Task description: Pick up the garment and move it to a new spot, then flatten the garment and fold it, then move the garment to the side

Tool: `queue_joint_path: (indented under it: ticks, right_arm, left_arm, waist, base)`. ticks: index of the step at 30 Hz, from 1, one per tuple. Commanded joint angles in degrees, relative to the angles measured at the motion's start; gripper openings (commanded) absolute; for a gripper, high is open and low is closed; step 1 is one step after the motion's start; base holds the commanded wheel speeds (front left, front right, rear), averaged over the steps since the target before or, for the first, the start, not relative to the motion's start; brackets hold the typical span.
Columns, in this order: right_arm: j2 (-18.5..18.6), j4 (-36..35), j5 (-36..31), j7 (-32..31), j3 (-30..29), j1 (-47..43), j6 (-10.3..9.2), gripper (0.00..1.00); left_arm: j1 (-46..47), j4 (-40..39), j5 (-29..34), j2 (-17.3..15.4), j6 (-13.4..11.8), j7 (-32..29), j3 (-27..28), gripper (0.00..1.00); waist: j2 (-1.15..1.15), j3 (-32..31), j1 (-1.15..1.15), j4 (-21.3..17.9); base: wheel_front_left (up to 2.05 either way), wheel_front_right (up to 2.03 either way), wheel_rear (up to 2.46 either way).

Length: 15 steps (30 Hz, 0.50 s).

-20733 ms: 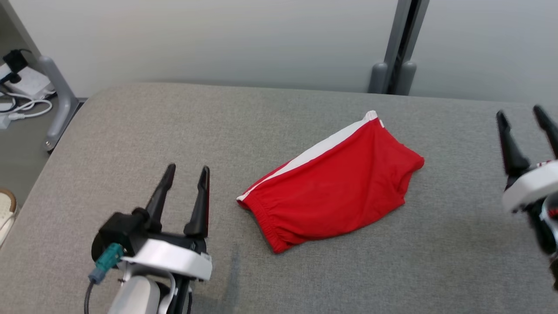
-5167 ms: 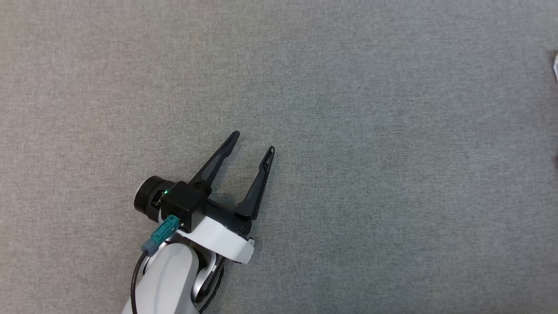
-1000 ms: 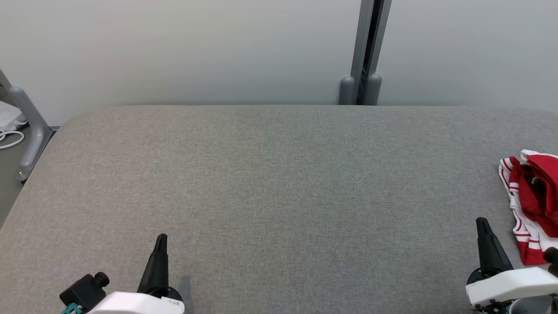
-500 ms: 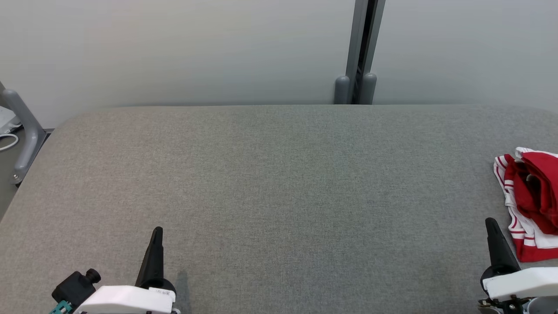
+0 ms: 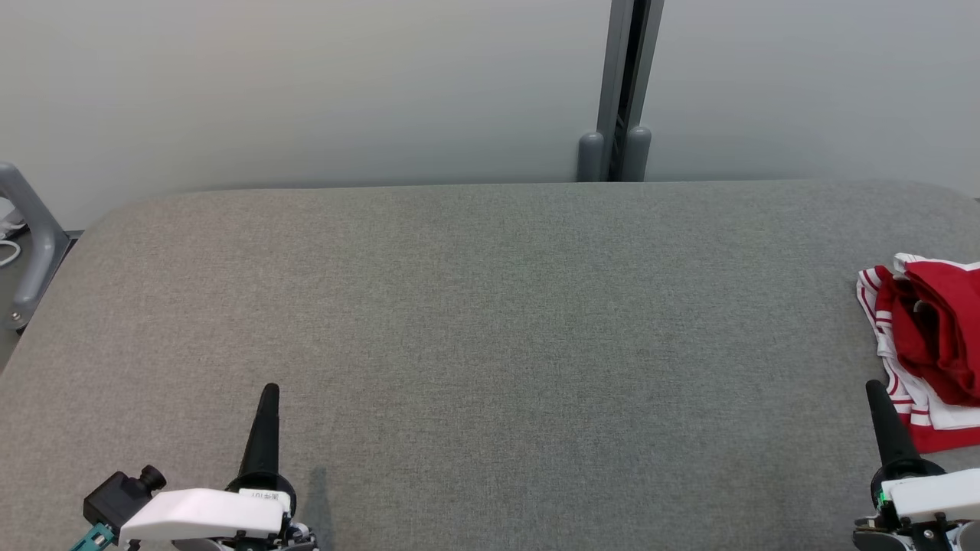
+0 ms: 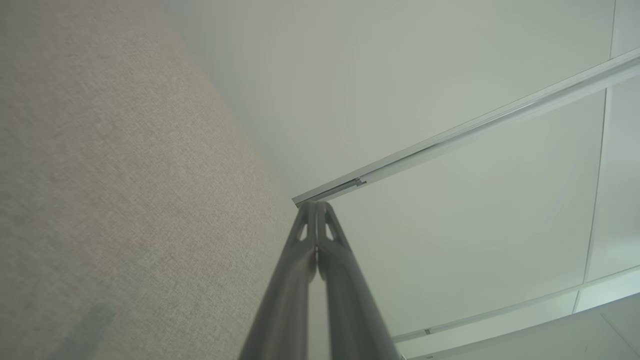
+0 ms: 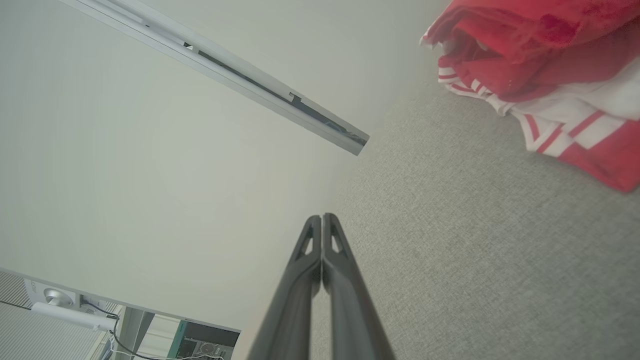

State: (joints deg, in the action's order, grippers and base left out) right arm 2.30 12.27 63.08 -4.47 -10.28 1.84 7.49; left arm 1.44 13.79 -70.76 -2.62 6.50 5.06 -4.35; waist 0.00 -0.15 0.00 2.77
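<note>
The garment [image 5: 930, 344] is red with white stripes and lies bunched at the right edge of the grey padded table [image 5: 490, 306]; the right wrist view has the garment [image 7: 545, 75] at its upper right. My right gripper [image 5: 874, 392] is shut and empty at the lower right, just left of the cloth and apart from it. The right gripper [image 7: 320, 218] shows its two fingers pressed together. At the lower left my left gripper [image 5: 268, 394] is shut and empty, far from the cloth. The left gripper [image 6: 315, 205] likewise shows closed fingers.
A pale wall with a dark vertical post [image 5: 620, 92] stands behind the table. A grey metal frame leg [image 5: 27, 237] is off the table's left end.
The head camera has shifted slightly, so the whole scene slid left. Both grippers have closed above the table; the garment lies where it was.
</note>
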Motion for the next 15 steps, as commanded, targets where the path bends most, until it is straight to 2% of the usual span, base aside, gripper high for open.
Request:
queue_joint_path:
  ticks: [1, 15]
  right_arm:
    - [0.6, -0.8, 2.6, -0.9, -0.6, 1.0, 0.01, 0.00]
    - [0.6, -1.1, 10.2, -3.3, -1.9, 1.0, 0.01, 0.00]
  left_arm:
    - [1.5, -0.8, -1.9, -0.4, 0.4, -0.4, 0.5, 0.00]
    - [2.0, -1.2, -7.7, -0.4, 0.6, -1.6, 0.8, 0.00]
  waist:
    - [0.00, 0.0, 0.00, -0.1]
    - [0.00, 0.1, 0.00, -0.8]
  base:
    - [0.00, 0.00, 0.00]
    - [0.00, 0.00, 0.00]
